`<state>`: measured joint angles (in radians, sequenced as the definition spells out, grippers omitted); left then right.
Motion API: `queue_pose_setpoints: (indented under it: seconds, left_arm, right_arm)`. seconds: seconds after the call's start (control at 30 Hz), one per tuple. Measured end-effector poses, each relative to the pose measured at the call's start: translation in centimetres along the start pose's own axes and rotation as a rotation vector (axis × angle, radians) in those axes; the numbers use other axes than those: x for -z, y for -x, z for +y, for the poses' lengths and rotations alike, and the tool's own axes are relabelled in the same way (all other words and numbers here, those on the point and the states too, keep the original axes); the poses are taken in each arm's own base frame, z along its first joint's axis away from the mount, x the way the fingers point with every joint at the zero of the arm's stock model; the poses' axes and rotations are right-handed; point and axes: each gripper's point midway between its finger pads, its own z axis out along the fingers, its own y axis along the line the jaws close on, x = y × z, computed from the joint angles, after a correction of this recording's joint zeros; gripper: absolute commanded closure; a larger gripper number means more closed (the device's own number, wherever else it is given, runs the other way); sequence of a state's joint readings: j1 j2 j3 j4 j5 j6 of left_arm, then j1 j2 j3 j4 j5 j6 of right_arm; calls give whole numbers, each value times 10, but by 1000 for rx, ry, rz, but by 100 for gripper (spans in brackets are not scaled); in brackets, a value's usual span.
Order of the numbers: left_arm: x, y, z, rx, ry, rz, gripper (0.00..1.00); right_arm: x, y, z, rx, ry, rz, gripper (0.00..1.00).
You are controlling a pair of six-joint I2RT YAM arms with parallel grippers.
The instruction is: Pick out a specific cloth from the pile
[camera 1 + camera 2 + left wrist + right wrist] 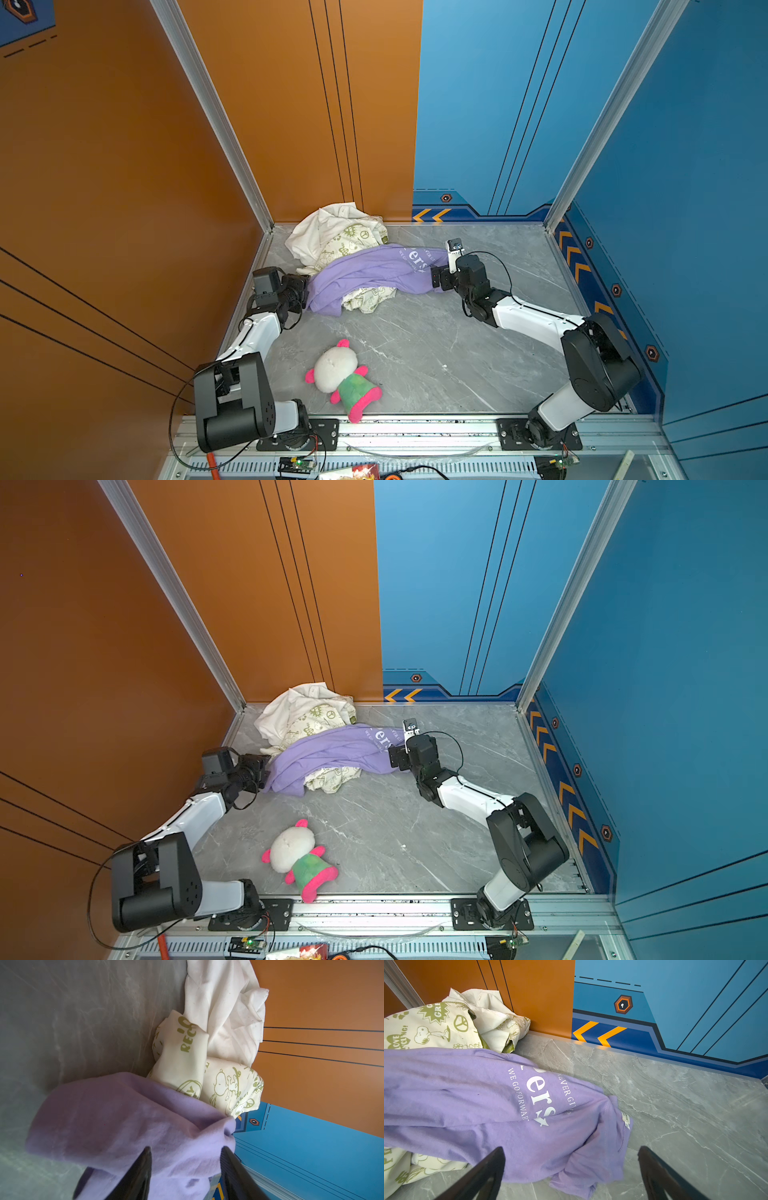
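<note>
Across the pile, the cloth, right tool open at its edge.

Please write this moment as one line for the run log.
phase: grasping | left gripper: closing above lavender cloth | right gripper: open | cloth: draped over pile

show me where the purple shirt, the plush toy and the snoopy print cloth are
purple shirt [467,1093], right wrist view, on the broad flat fabric beside the white lettering
plush toy [334,368], a top view, on its white head
snoopy print cloth [226,1084], left wrist view, on the printed dog figure
</note>
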<state>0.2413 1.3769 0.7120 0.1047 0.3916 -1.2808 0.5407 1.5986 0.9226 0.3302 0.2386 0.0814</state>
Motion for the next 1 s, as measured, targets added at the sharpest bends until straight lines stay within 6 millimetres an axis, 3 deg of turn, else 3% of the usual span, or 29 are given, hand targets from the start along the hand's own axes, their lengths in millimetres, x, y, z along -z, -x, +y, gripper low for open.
queue_pose_setpoints:
  seconds: [0.23, 0.5, 0.6, 0.83, 1.0]
  left_arm:
    - [-21, -6, -5, 44, -17, 68, 60]
    - [-36, -23, -1, 62, 2, 128, 85]
    - [-36, -26, -3, 60, -2, 136, 100]
    - [-36, -23, -14, 30, -26, 133, 100]
    - [-33, -18, -39, -34, -70, 122, 100]
  right_arm:
    - [0, 0, 0, 1, 0, 0, 0]
    - [1, -1, -1, 4, 0, 0, 0]
    - [2, -3, -1, 5, -1, 4, 0]
    - [2, -4, -1, 5, -1, 7, 0]
    - [2, -4, -1, 5, -1, 7, 0]
